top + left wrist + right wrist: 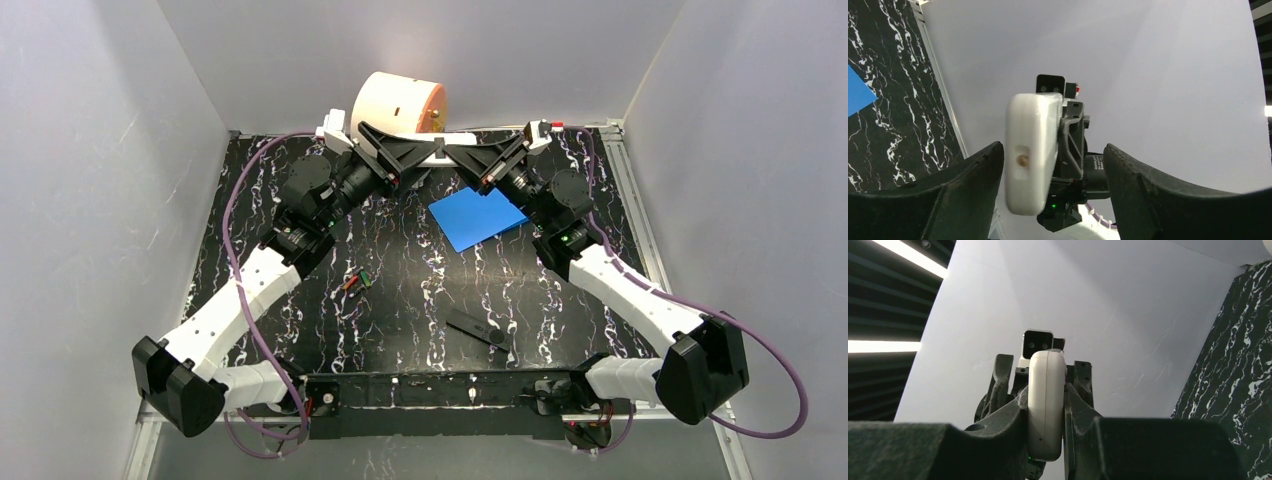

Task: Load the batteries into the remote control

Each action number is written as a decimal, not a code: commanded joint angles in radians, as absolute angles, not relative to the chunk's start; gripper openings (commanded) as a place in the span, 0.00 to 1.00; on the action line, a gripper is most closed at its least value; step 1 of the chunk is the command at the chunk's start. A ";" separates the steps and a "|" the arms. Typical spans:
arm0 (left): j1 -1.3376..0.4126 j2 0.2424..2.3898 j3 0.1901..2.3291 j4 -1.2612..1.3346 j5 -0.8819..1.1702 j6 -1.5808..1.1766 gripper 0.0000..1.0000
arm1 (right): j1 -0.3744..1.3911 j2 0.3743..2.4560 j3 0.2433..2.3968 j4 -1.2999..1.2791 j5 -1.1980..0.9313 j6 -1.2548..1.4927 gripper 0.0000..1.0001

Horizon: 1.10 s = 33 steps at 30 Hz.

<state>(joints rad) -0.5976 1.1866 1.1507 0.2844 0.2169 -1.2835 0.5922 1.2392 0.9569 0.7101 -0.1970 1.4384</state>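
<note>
Top view, left to right.

- Batteries [355, 282]: the orange-red and the dark one lie side by side on the marbled table [400, 310], left of centre. They are well apart from both claws, at about 7 o'clock from the left gripper [415, 150].
- Cream cylinder [400, 103]: at the far edge, 12 o'clock of the left gripper.
- Left gripper: jaws spread, straddling one end of the white remote control [445, 152]. In the wrist view one finger [973, 180] is just beside the remote at 9 o'clock. The other stands apart at 3 o'clock. Contact: cannot tell.
- Right gripper [472, 155]: pinching the remote's other end, fingers [1008, 415] pressed against its flat faces.
- Flat black piece [477, 330]: on the table at 6 o'clock.
- Blue sheet [478, 218]: just below the right gripper.
</note>
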 commanded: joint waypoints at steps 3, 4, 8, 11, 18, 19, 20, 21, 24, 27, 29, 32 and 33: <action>-0.595 1.183 1.165 0.390 0.159 -1.321 0.57 | 0.595 1.213 0.944 0.740 -0.184 1.443 0.30; -0.595 1.196 1.162 0.405 0.173 -1.340 0.51 | 0.595 1.212 0.939 0.739 -0.180 1.442 0.31; -0.596 1.235 1.176 0.457 0.221 -1.397 0.41 | 0.599 1.243 0.947 0.780 -0.200 1.477 0.31; -0.591 1.240 1.199 0.458 0.227 -1.369 0.39 | 0.601 1.251 0.973 0.752 -0.221 1.473 0.32; -0.584 1.229 1.163 0.493 0.223 -1.360 0.00 | 0.599 1.185 0.932 0.687 -0.243 1.450 0.48; -0.579 1.217 1.155 0.497 0.228 -1.353 0.00 | 0.596 1.173 0.927 0.661 -0.246 1.437 0.55; -0.572 1.210 1.151 0.496 0.242 -1.350 0.00 | 0.590 1.159 0.927 0.634 -0.249 1.421 0.66; -0.559 1.204 1.146 0.497 0.262 -1.350 0.00 | 0.579 1.145 0.930 0.604 -0.257 1.398 0.73; -0.493 1.213 1.170 0.498 0.404 -1.367 0.00 | 0.555 1.107 0.958 0.506 -0.293 1.294 0.83; -0.414 1.255 1.232 0.498 0.607 -1.404 0.00 | 0.510 1.105 0.998 0.439 -0.395 1.240 0.82; -0.379 1.286 1.277 0.497 0.737 -1.418 0.00 | 0.484 1.125 1.023 0.474 -0.485 1.257 0.79; -0.367 1.315 1.311 0.497 0.845 -1.435 0.00 | 0.479 1.182 1.124 0.387 -0.597 1.200 0.72; -0.367 1.318 1.314 0.495 0.859 -1.440 0.00 | 0.480 1.199 1.155 0.356 -0.622 1.182 0.71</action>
